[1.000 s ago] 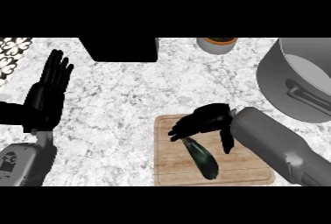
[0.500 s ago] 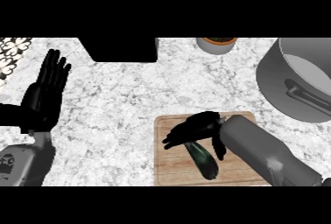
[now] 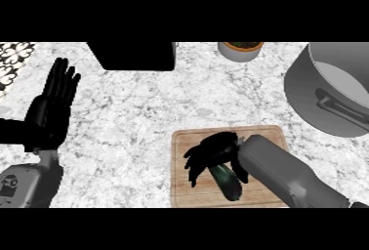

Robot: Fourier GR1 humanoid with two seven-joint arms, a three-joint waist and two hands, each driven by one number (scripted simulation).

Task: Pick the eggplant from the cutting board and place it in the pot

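Single head view, looking from robot's head steeply down onto worktop, not mirrored. Right robot hand sits right of centre, low in frame, its forearm running off lower right. Left robot hand near left edge. Fairly close framing: pot, beyond and right of right robot hand, cropped by right edge; cutting board under that hand cropped at bottom.
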